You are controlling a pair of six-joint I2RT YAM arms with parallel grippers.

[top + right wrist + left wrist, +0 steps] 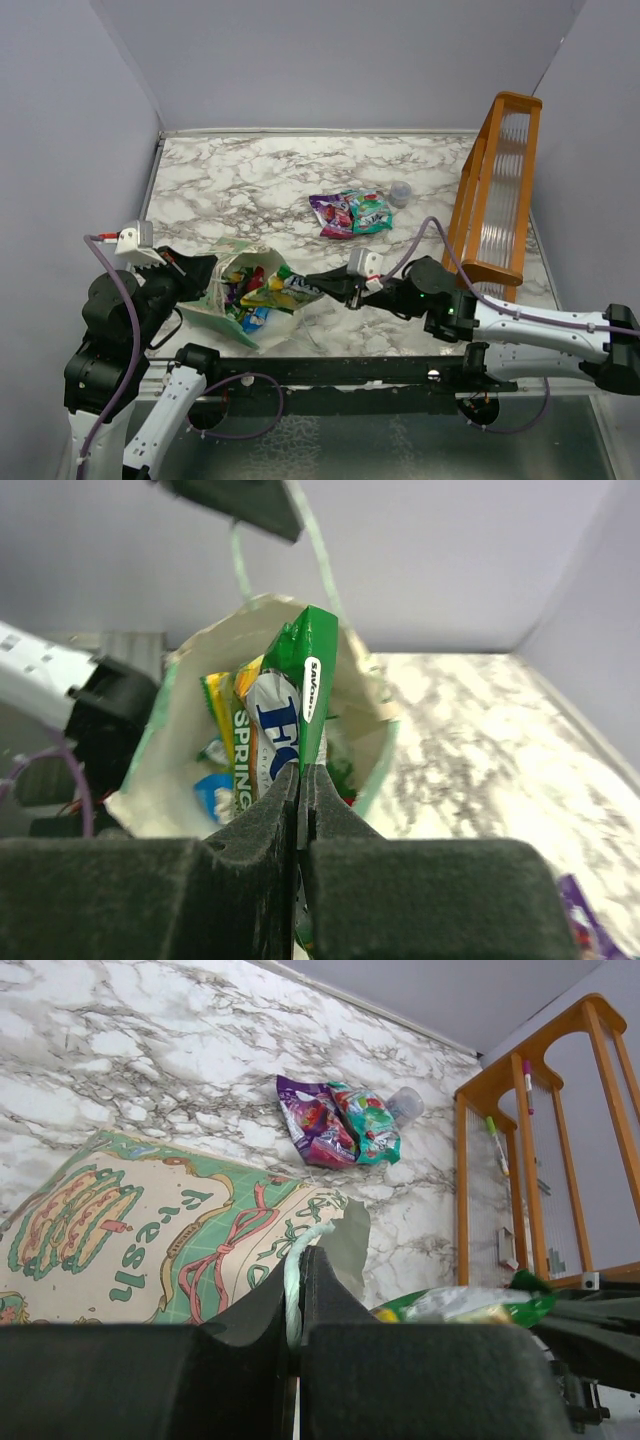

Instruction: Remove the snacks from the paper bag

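Observation:
The green paper bag (228, 290) lies on its side at the near left, mouth facing right, with several snack packets (262, 290) showing in its opening. My left gripper (188, 272) is shut on the bag's pale string handle (292, 1280). My right gripper (325, 283) is at the bag's mouth, shut on the edge of a green and white packet (300, 700) that sticks out of the bag (190, 720). A purple packet (330, 213) and a teal packet (368, 212) lie on the table's middle; they also show in the left wrist view (340, 1120).
A small clear plastic cup (400, 192) stands just right of the two loose packets. An orange wooden rack (495, 190) stands along the right side. The marble table (250, 180) ends at grey walls behind and on both sides.

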